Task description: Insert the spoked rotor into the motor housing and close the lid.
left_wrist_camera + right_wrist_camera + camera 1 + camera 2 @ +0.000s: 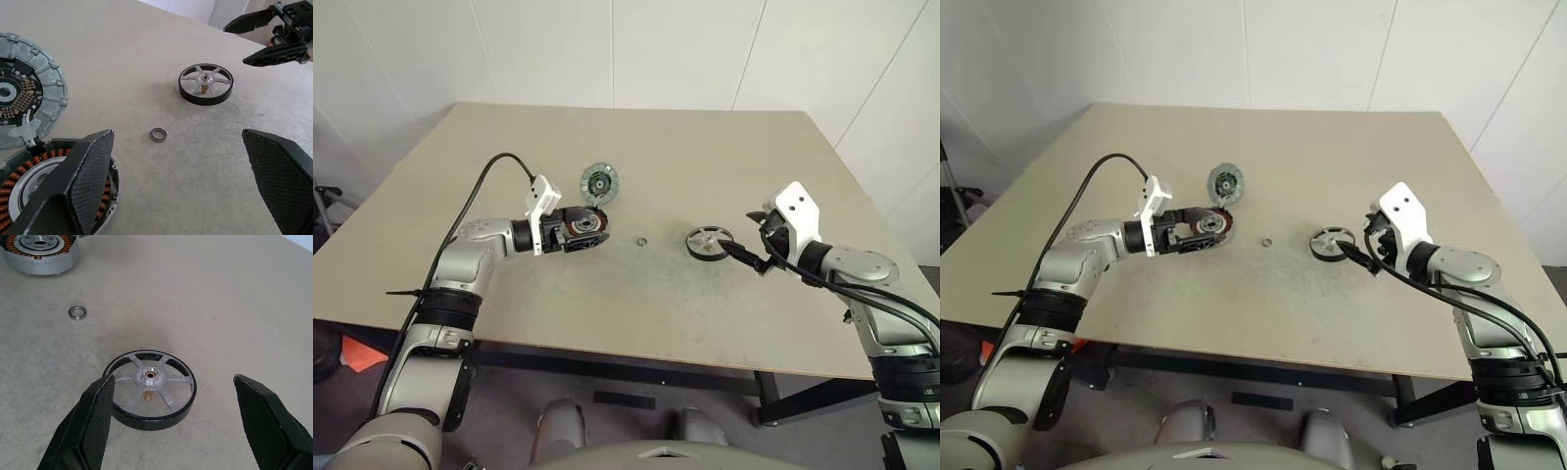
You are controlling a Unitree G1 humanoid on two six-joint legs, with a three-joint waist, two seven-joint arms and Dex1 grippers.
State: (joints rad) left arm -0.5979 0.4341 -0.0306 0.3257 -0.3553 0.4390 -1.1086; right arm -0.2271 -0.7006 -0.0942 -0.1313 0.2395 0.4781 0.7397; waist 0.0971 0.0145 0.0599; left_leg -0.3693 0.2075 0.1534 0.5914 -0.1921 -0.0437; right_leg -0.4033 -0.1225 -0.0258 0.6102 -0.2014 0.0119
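- We see the table [636, 147], a matte beige top with fine speckling, bearing all the parts.
- Left gripper [588, 230]: its textured black fingers are spread apart and hold nothing; they sit at the motor housing [34, 181]. Our two wrist views resolve the copper-red windings around the silver core.
- Right gripper [176, 426]: fingers spread wide, nothing held, straddling the near side of the spoked rotor [149, 389]. Both wrist views show a brass-coloured shaft under the hub.
- Lid [599, 182]: grey ribbed disc, dark centre, lying just behind the housing.
- Rotor: black rim, silver spokes, flat on the table right of centre.
- Washer [641, 240]: small metal ring between housing and rotor.
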